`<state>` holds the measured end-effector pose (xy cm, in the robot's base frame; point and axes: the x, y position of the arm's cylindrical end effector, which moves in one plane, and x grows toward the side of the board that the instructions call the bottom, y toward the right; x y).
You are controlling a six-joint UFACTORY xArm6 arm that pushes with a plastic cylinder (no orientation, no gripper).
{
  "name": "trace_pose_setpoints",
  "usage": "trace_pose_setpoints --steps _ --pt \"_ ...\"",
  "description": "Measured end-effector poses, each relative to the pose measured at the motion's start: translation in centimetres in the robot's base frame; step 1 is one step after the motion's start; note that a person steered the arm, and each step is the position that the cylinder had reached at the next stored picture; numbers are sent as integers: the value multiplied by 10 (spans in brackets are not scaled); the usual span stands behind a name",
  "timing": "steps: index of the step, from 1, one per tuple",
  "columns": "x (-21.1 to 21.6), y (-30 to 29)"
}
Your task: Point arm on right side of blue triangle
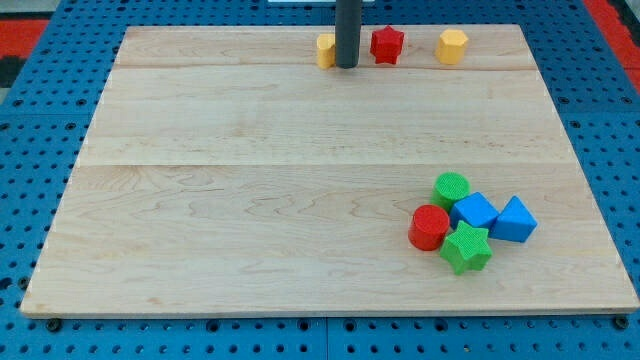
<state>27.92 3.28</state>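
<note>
The wooden board (250, 180) fills most of the view. My rod comes down at the view's top, and my tip (346, 66) sits on the board, empty, touching nothing I can be sure of. It covers part of a yellow block (325, 49), so that shape is hard to call. Right of it are a red star (387, 44) and a yellow hexagon (452, 46).

The blue triangle (515, 221) is way off at lower right, at the right edge of a cluster: blue cube (474, 211), green cylinder (451, 187), red cylinder (430, 227), green star (466, 248).

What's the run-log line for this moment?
my tip: top edge, between yellow block and red star | blue triangle: bottom-right cluster | far apart
</note>
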Motion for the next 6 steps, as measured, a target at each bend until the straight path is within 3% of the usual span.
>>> trace_pose_setpoints --steps 1,3,4,6 --pt "56 39" --pt "141 205" --pt "216 220" --pt "281 98"
